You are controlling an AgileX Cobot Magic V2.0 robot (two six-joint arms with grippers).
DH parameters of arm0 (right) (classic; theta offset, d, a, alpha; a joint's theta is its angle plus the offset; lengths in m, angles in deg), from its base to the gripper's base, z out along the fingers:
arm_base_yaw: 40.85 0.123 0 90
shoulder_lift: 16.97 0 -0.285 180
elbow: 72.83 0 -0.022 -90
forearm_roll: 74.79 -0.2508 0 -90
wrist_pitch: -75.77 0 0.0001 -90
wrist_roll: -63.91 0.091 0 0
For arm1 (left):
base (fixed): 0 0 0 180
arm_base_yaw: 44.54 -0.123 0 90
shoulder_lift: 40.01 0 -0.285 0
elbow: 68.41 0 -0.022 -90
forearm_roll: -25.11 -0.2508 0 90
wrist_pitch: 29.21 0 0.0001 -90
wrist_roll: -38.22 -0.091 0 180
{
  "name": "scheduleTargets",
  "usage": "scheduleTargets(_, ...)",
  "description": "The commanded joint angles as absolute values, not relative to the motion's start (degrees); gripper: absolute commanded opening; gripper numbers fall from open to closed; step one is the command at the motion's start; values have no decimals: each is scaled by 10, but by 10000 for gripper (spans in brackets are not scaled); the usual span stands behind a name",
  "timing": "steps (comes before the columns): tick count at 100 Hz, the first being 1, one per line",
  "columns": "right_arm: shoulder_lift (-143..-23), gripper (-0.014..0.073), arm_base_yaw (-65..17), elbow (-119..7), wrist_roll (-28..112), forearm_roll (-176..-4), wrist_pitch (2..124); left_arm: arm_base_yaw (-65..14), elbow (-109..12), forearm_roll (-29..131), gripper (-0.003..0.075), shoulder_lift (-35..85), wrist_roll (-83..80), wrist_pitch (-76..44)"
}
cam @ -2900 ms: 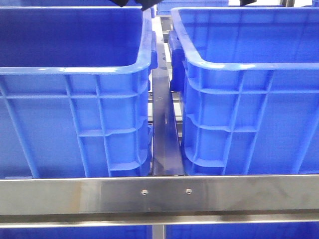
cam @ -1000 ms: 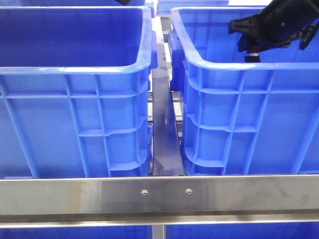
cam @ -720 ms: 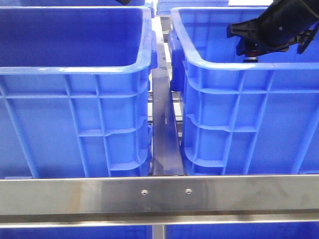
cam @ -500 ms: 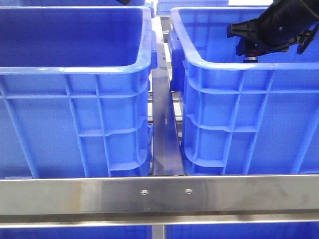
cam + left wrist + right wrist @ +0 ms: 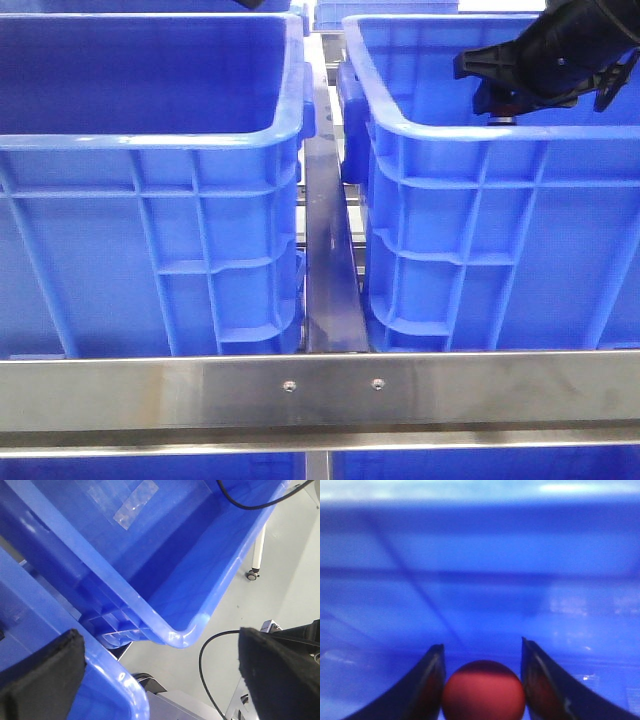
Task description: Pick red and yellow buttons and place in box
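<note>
Left crate [image 5: 150,130]: large blue bin, ribbed walls, interior mostly hidden from the front; no buttons seen.

Left end effector [image 5: 160,680]: spread wide, holding nothing, parked above crate rims, apparently idle and clear of the work.

Centre rail [image 5: 330,280]: steel strip dividing the two crates.

Box [image 5: 500,150]: blue crate on the right, judged the drop target.

Right end effector [image 5: 497,97]: inside the box mouth, just above the near rim, closed on the red button [image 5: 483,690]. The button sits between both fingers [image 5: 427,680], touching them, carried low, presumably to shorten its fall on release.

Yellow button: none visible.
</note>
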State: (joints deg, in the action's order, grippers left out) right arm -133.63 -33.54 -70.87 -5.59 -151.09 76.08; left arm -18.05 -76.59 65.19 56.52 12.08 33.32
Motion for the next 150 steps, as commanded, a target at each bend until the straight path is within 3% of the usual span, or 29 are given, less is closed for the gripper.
scheduleTargets(1,-1311,402,-337,-726,-62,-1511,762,-175,-781,687,587,540,119,321)
scheduleTargets(9,-1311,440,-337,-726,-62,-1511,762,-175,-781,687,587,540,119,321)
scheduleTargets(56,-1261,436,-339,-724,-63,-1511,772,-175,-781,687,587,540,119,321)
scheduleTargets(109,-978,433,-339,-492,-63,-1511,778,-175,-781,687,587,540,119,321)
scheduleTargets(131,-863,307,-339,-403,-63,-1511,758,-175,-781,686,587,540,119,321)
scheduleTargets(150,-791,296,-339,-355,-63,-1511,737,-188,-781,654,587,534,119,339)
